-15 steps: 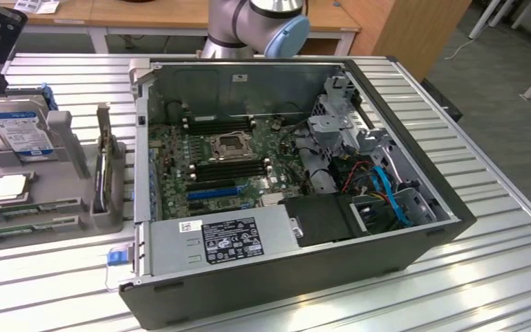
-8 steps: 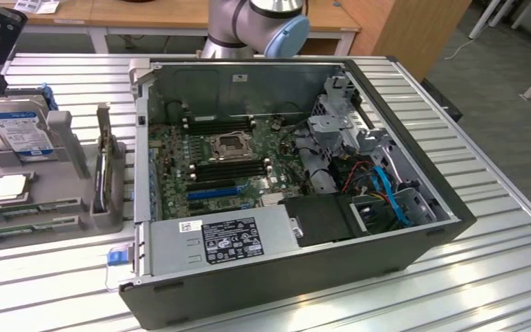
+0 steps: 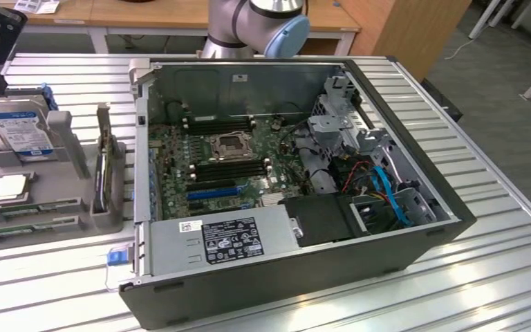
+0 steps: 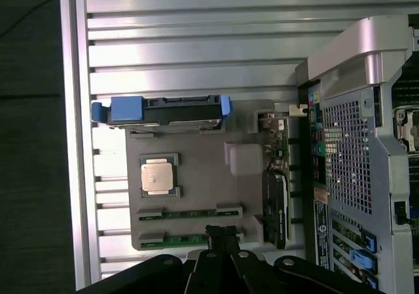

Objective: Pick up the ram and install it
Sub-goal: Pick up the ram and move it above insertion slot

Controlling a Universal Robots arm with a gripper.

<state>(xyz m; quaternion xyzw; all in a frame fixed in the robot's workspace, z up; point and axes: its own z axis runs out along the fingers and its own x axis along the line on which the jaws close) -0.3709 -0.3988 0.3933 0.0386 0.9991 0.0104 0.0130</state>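
On the slatted metal surface [image 3: 510, 290] in the exterior view, an open computer case [image 3: 293, 283] lies on its side in the middle, motherboard [image 3: 233, 149] facing up. The arm [image 3: 247, 21] rises from the far edge behind it. Toward the surface's edge at the exterior view's left sits a grey holder [image 3: 63, 138]. It carries an upright hard drive [image 3: 16, 128], a square processor [image 3: 9, 187], a card [image 3: 107, 173] standing on edge, and two ram sticks standing on edge in their slots: the first ram stick [image 3: 30, 207] just beside the processor, and the second ram stick [image 3: 21, 229] at the holder's end nearest the surface's near edge.

In the wrist view, the claw [image 4: 221, 230] hangs above the holder [image 4: 209, 183], its fingers pressed together with nothing between them. Its tips sit over one end of the second ram stick [image 4: 180, 240]; contact cannot be judged. The first ram stick [image 4: 190, 213] lies alongside, the processor [image 4: 157, 175] and the hard drive [image 4: 167, 110] farther off, and the card [image 4: 275, 205] between holder and case [image 4: 353, 143].
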